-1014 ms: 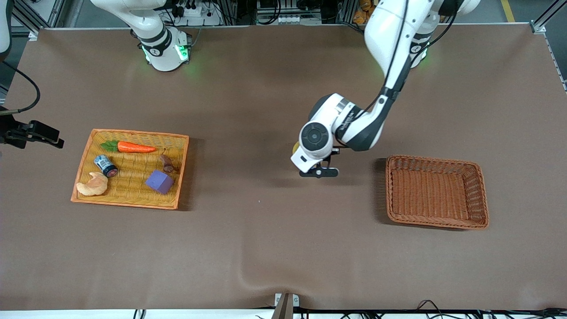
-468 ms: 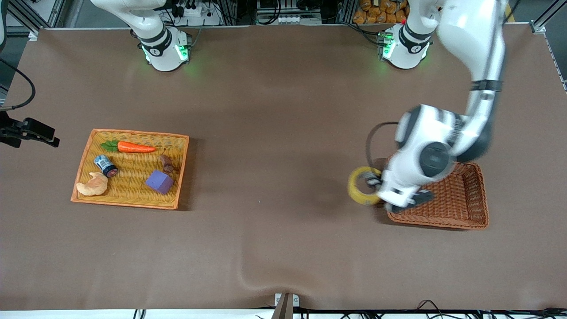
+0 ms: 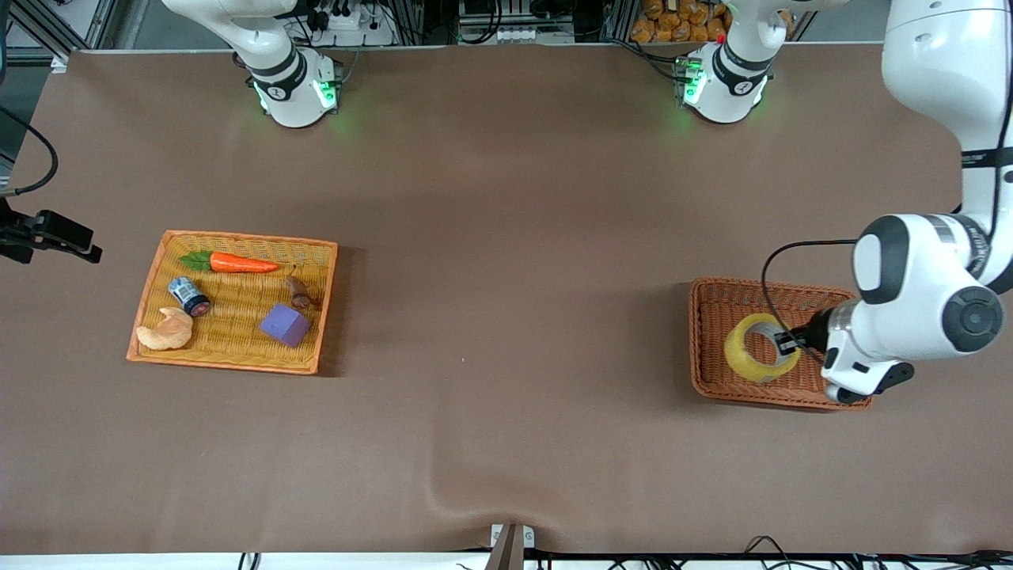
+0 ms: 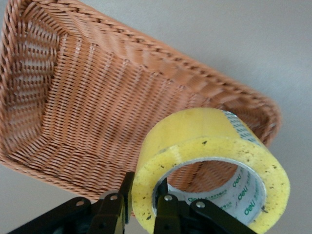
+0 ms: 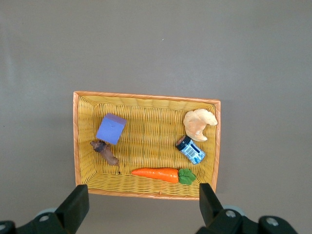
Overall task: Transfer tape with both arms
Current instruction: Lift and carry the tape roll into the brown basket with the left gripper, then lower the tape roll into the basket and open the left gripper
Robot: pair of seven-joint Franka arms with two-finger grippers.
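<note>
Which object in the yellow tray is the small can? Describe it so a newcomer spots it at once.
Find the yellow wicker tray toward the right arm's end of the table. The small can lies in it on its side, between the carrot and the croissant. It is the only blue-and-white cylinder there, with a dark end; the purple cube is blocky and plain.

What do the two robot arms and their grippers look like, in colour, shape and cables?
Both arms are glossy white with rounded joints and black bands; each base shows green lights. The left arm has a dark round joint cap and a thin black cable looping beside its wrist. The left gripper and right gripper have black fingers with small silver screws.
</note>
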